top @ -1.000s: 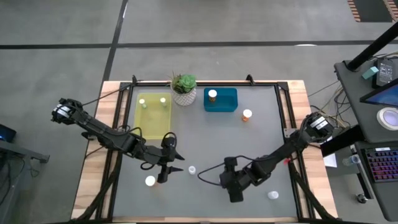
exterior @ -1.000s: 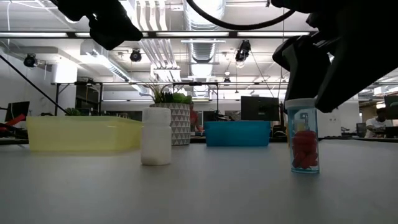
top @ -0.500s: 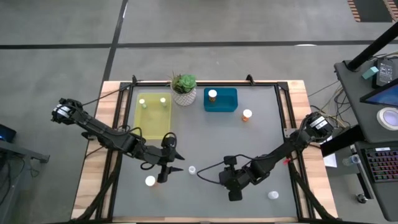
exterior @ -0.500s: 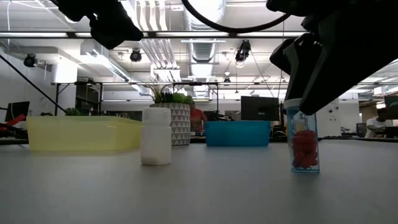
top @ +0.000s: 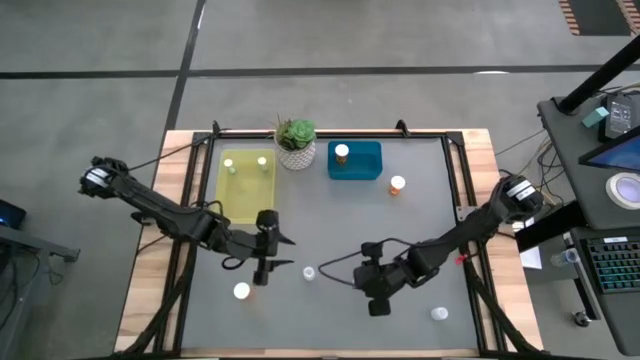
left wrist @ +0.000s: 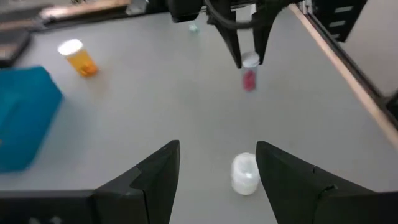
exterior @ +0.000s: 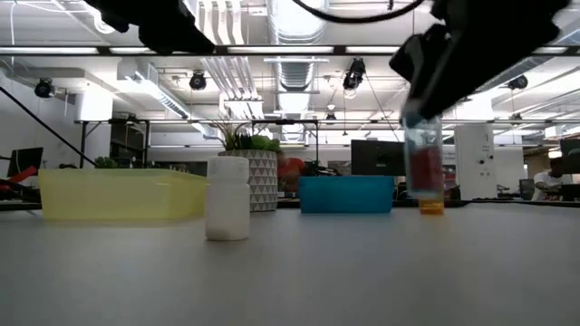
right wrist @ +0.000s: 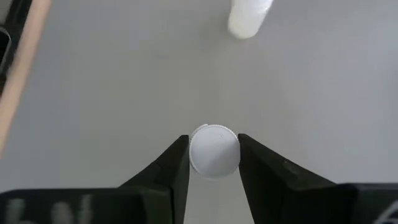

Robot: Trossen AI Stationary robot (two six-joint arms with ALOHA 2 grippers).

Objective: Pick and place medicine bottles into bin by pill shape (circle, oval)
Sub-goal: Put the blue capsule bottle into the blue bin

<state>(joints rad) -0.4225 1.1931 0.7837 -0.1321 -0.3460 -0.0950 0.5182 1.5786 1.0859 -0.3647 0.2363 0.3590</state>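
The right gripper [right wrist: 213, 163] has its jaws clamped on the white cap of a small clear bottle of red pills [exterior: 423, 165], lifted clear of the grey counter [top: 420, 210]. The left gripper [left wrist: 214, 165], jaws apart and empty, hovers over a white bottle [left wrist: 245, 173] standing on the counter.

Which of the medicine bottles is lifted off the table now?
The clear bottle with red pills, held by its white cap in the right hand. The other bottles stand on the table or in bins.
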